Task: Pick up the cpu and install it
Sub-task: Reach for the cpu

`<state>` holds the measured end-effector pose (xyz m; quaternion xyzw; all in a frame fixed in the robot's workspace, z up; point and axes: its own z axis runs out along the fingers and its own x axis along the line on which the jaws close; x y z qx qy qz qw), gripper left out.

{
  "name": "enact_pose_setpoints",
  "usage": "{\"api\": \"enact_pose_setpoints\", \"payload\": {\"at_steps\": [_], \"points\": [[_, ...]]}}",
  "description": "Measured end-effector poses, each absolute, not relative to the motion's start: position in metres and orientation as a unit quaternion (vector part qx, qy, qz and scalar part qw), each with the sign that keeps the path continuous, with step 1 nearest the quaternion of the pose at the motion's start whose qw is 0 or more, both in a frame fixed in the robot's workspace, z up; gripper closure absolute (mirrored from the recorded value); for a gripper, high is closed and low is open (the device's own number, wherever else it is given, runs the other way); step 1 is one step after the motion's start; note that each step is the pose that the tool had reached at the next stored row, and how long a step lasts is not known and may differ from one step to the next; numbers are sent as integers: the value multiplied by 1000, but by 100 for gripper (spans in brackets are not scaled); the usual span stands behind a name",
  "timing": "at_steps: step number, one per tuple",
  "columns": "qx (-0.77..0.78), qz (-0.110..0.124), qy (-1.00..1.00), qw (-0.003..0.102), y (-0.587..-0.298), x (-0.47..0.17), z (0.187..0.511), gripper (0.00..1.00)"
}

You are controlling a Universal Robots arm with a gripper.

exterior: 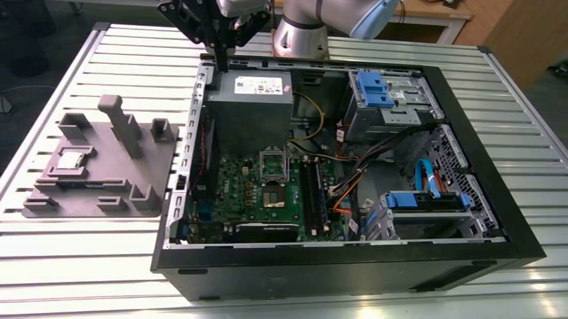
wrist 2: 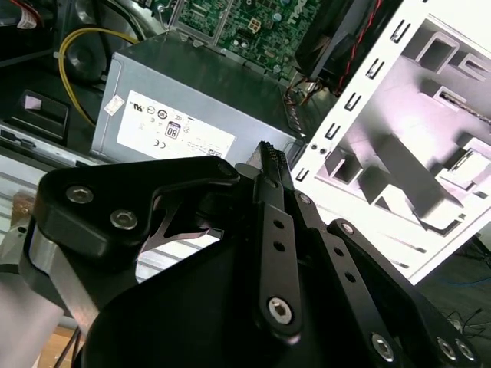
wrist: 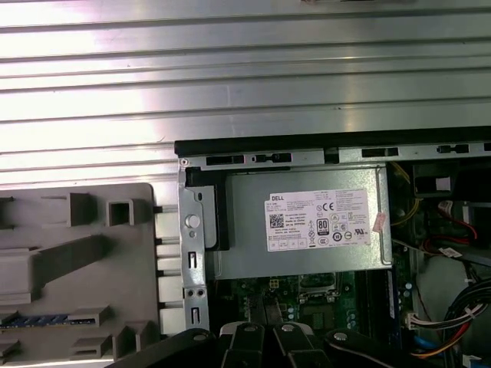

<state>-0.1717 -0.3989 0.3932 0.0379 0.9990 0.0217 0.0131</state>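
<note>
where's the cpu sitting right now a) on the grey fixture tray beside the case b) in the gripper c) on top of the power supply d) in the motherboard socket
A: the cpu lies on the grey fixture tray, outside the computer case, and the gripper hangs apart from it, over the case's edge by the power supply.

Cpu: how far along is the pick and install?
Nothing looks done yet. The cpu lies in the grey fixture tray, outside the case. The end effector is shut and empty, hovering by the power supply. The pick and the seating on the motherboard remain.
</note>
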Motion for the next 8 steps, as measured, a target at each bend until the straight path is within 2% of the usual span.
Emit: {"api": "enact_pose_setpoints", "payload": {"at_steps": [8], "points": [[38, 22, 999, 13, -399, -173, 393, 90]]}}
